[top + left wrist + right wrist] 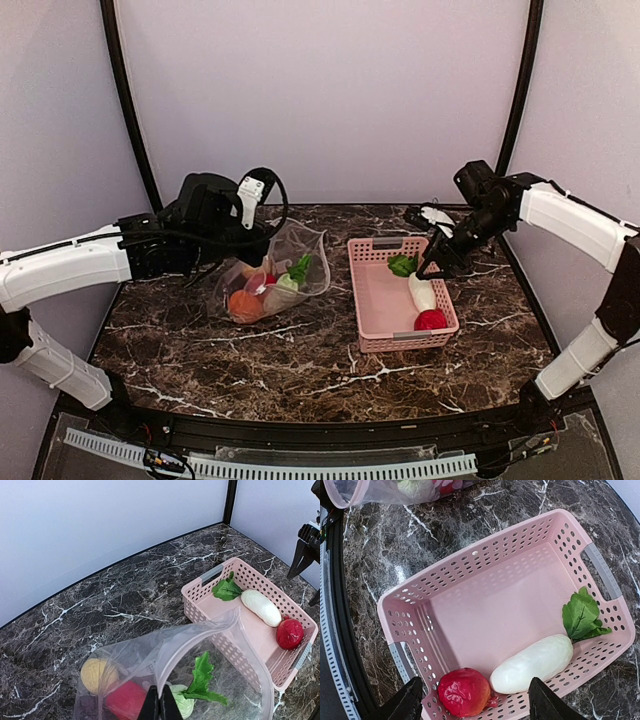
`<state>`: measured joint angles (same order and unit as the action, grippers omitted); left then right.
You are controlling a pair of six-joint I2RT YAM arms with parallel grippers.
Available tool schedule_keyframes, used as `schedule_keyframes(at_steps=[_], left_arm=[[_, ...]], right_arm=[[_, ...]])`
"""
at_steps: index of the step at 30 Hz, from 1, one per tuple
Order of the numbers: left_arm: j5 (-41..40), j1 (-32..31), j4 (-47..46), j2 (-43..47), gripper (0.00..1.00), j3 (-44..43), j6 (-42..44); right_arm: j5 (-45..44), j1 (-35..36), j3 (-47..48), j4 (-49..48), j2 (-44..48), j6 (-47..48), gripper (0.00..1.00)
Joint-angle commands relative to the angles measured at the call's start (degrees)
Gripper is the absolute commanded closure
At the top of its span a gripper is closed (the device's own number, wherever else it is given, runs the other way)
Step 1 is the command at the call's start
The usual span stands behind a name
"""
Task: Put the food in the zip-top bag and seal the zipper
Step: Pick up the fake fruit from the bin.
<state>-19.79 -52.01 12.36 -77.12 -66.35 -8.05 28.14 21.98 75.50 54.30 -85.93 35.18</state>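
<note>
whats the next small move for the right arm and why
Probably lower the right end effector onto the red ball and close. It is open above the pink basket, where the radish and the red ball lie unbagged, and the left end effector pinches the zip-top bag at its rim, holding its mouth open.

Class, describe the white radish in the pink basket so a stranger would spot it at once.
On the dark marble table, find the pink basket on the right. Inside, near its right wall, lies a long white radish with green leaves. Its neighbour is a round red ball, and the other radish sits in the clear bag.
</note>
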Motion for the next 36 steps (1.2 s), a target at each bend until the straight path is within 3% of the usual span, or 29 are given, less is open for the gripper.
schedule_keyframes(at_steps=[1,5,13,23,36], left_arm=[[0.34,0.16,0.70,0.19,0.99,-1.37,3.28],[-0.02,0.24,-4.28,2.52,0.99,6.89,3.91],[1.03,0.24,-3.68,4.57,0.99,7.18,2.41],[0.09,0.26,-3.73,7.36,0.99,7.44,2.34],[-0.11,0.22,-3.57,8.25,0.99,7.42,2.85]], right_arm=[[-3.70,-0.12,1.27,4.58,-4.13,2.23,0.30],[-8.22,0.38,-0.35,6.66,-5.97,2.40,0.29],[-15.89,2.15,-1.55,10.18,-7.40,5.37,0.30],[-23.10,9.62,-2.18,11.08,-12.74,5.49,0.30],[-23.89,10.36,-2.40,11.72,-15.78,4.86,0.26]])
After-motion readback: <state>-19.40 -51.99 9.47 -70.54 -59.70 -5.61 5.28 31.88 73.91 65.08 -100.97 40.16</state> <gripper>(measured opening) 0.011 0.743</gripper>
